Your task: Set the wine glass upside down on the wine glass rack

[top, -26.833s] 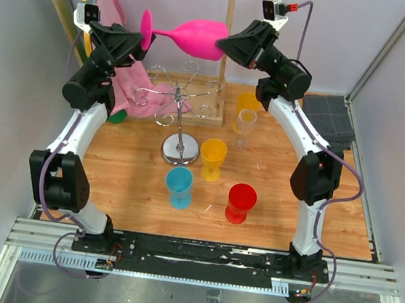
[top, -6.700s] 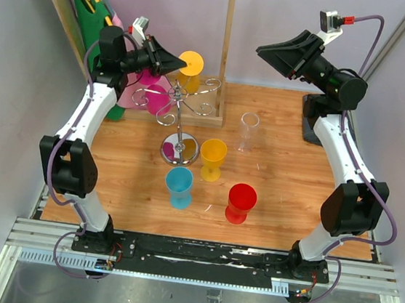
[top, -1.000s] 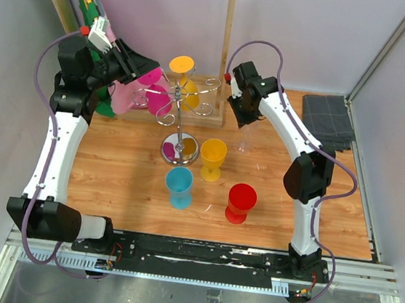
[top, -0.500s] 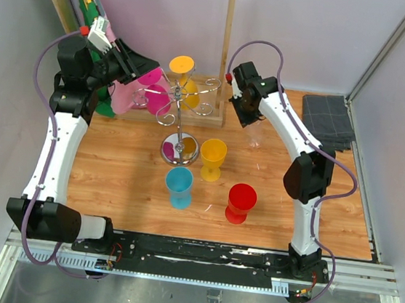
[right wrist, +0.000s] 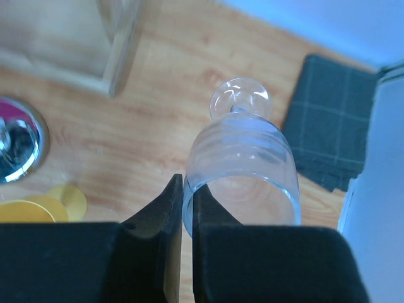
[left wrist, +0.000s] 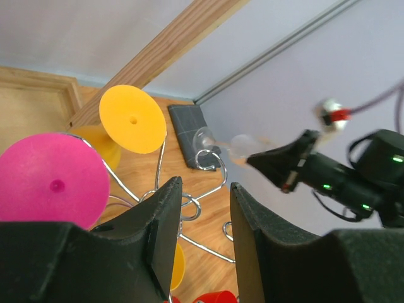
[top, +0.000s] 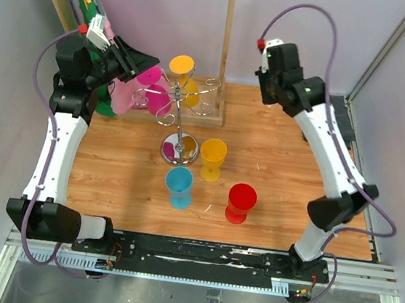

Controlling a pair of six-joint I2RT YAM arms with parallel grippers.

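Near edge of table (top: 278,197): red glass (top: 241,200), blue glass (top: 179,182) and yellow glass (top: 213,153) stand upright, close in front of the rack (top: 180,117). A low pass by either arm could knock one over.

Rack: the pink glass (left wrist: 53,186) and orange glass (left wrist: 132,118) hang foot-up on its wire arms. The stand looks thin and light. A bump from an incoming bowl could tip it or shake a hung glass loose.

Left gripper (left wrist: 203,186): raised just beside the pink glass, fingers apart, nothing between them. It may crowd the approach on that side.

Right gripper (right wrist: 187,189): raised over the far right of the table, pinched shut on the rim of the wine glass (right wrist: 243,158), apparently one finger inside the bowl and one outside. The glass is off the table, its bowl and foot reaching out ahead of the fingers.
- A narrow pinch on a smooth wall could let the glass swivel or slip when turned over.
- Too hard a squeeze could crack the rim.
- The stem has to thread into a wire curl, which leaves little room for error.

Hard to make out:
- The clear glass barely shows from overhead.
- The curls overlap, so I can't tell which are free.
- I can't tell whether the left fingers touch the pink glass.
- Far off, the dark cloth (right wrist: 328,120) is mostly hidden behind the right arm from overhead.
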